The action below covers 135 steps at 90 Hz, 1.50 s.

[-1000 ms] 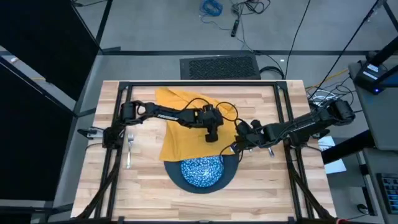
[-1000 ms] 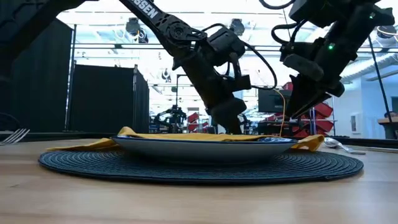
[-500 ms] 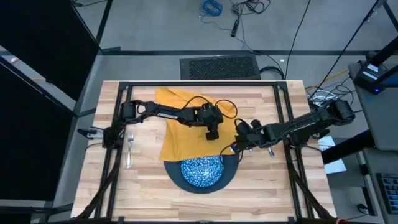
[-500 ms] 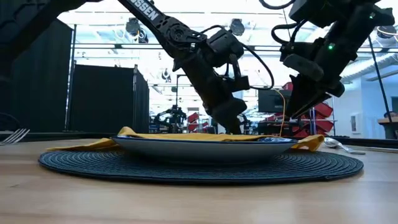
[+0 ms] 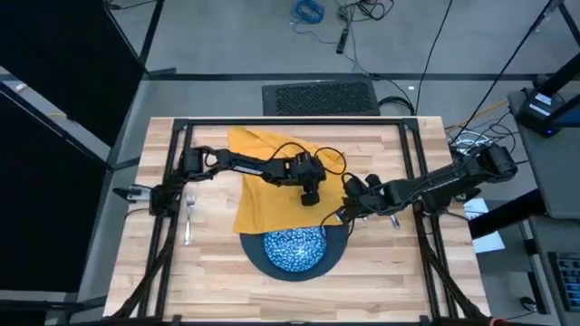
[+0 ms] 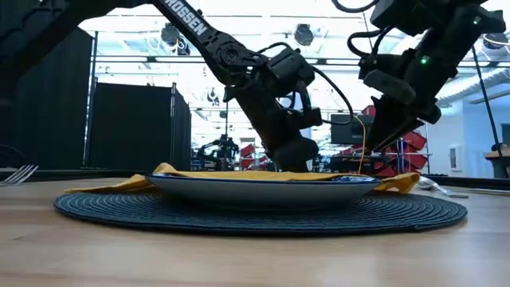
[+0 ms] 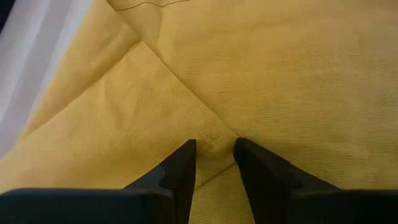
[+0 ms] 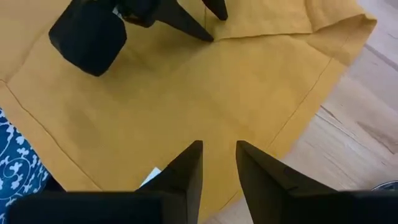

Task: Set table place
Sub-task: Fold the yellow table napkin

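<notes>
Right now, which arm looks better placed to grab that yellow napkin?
Probably the left: the left gripper is down on the napkin, fingers narrowly apart astride a fold. The right gripper hovers near its edge.

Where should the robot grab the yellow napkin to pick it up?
Probably at a free edge or corner. The napkin lies flat on the table, and part of it sits over the plate's edge, so the middle gives little to pinch. The corner near the right gripper lies loose on bare wood. Coming straight down there and pinching the hem looks easiest.
</notes>
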Each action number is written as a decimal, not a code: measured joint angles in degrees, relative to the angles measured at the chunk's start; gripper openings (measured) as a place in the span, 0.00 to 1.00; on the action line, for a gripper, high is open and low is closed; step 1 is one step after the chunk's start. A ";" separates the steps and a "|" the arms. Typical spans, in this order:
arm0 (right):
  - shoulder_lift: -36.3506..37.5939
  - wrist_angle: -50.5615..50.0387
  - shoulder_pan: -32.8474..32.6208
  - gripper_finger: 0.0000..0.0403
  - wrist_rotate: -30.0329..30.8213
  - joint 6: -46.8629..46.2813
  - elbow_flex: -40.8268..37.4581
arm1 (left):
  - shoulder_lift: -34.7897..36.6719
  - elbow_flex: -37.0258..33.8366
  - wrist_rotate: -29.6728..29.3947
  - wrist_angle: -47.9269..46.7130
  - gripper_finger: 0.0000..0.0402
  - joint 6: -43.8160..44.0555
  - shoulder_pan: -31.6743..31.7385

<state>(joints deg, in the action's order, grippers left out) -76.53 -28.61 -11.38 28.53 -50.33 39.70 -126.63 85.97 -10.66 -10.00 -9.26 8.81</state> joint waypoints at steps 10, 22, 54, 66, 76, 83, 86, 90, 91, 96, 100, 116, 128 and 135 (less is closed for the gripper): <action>0.00 -0.10 0.00 0.21 0.00 0.00 0.00 | -0.02 0.00 -0.29 -0.13 0.27 -0.01 -0.69; 0.00 -0.33 0.00 0.21 0.00 0.22 0.00 | 0.56 -0.02 -0.61 -0.36 0.27 -0.06 -1.74; 0.00 -0.34 0.00 0.21 -0.02 0.22 0.00 | 2.19 -0.02 -1.23 -0.60 0.27 -0.07 -1.87; 0.02 -0.30 0.00 0.21 -0.02 0.20 0.00 | 2.19 0.00 -0.75 -1.45 0.27 -0.04 -1.98; 0.02 -0.09 0.00 0.21 0.00 0.18 0.00 | 2.19 0.00 -0.71 -1.29 0.27 -0.02 -2.21; 0.02 -0.02 0.00 0.21 0.00 0.17 0.00 | 2.19 0.00 -0.02 -1.44 0.27 -0.08 -2.51; 0.02 0.05 0.00 0.21 0.00 0.15 0.00 | 2.19 0.00 0.16 -1.55 0.27 -0.10 -2.63; 0.02 0.05 0.00 0.21 -0.02 0.07 0.00 | 2.19 0.00 0.19 -1.61 0.27 -0.34 -2.75; 0.02 0.05 0.00 0.21 -0.02 0.07 0.00 | 2.19 0.00 0.22 -1.59 0.27 -0.48 -2.76; 0.02 0.05 0.00 0.21 -0.02 0.02 0.00 | 2.04 0.00 0.33 -1.36 0.27 -0.81 -2.79; 0.02 0.06 0.00 0.21 -0.01 0.00 0.00 | 1.92 0.00 0.31 -1.50 0.27 -1.11 -2.69; 0.02 0.14 0.00 0.21 -0.02 0.00 0.00 | 1.80 -0.02 0.28 -1.46 0.27 -1.13 -2.68; 0.02 0.54 0.00 0.21 -0.02 -0.02 0.00 | 1.81 -0.02 0.28 -1.18 0.27 -1.57 -2.42; 0.02 0.57 0.00 0.21 -0.02 -0.02 0.00 | 1.80 -0.02 0.27 -1.24 0.27 -1.57 -2.24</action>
<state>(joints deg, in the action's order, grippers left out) -76.51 -28.03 -11.38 28.51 -50.35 39.70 -124.83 85.95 -10.38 -11.24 -10.83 6.57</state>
